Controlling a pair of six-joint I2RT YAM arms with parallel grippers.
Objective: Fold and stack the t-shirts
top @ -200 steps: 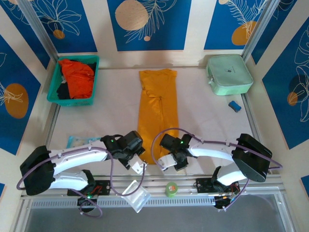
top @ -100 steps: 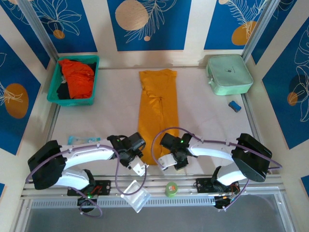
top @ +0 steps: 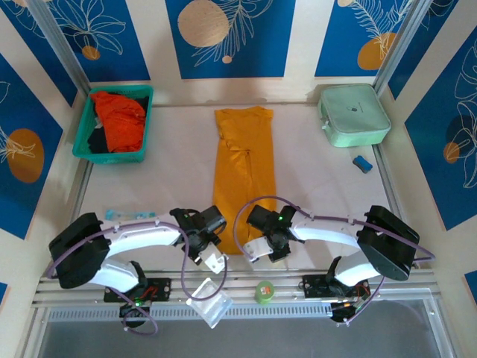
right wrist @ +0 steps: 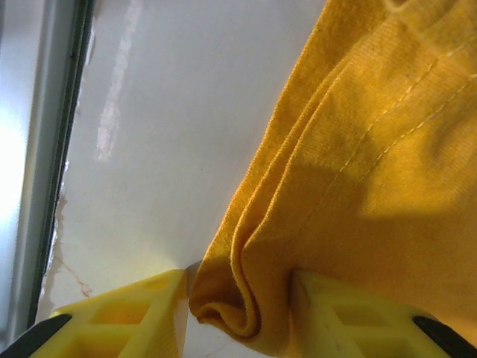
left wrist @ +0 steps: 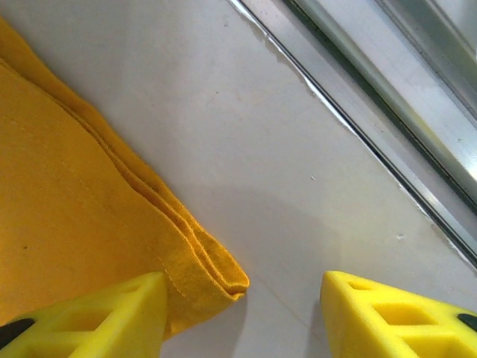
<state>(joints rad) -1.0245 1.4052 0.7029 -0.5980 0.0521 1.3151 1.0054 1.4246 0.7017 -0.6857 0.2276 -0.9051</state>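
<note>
The mustard t-shirt (top: 244, 179) lies folded narrow; right claw (right wrist: 238, 289) is closing around its bunched hem, left claw (left wrist: 244, 291) gapes around a corner.

Blue leaf-patterned walls (top: 253, 52) surround a white table (top: 320, 186).

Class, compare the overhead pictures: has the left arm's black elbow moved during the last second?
Yes. Judged against the fixed teal basket, the black elbow has shifted right, toward the yellow t-shirt.

White arms (top: 140, 237), black joints (top: 74, 250), purple cables (top: 236, 222), green lights (top: 281, 218); yellow hollow-celled fingers (left wrist: 97, 313).
</note>
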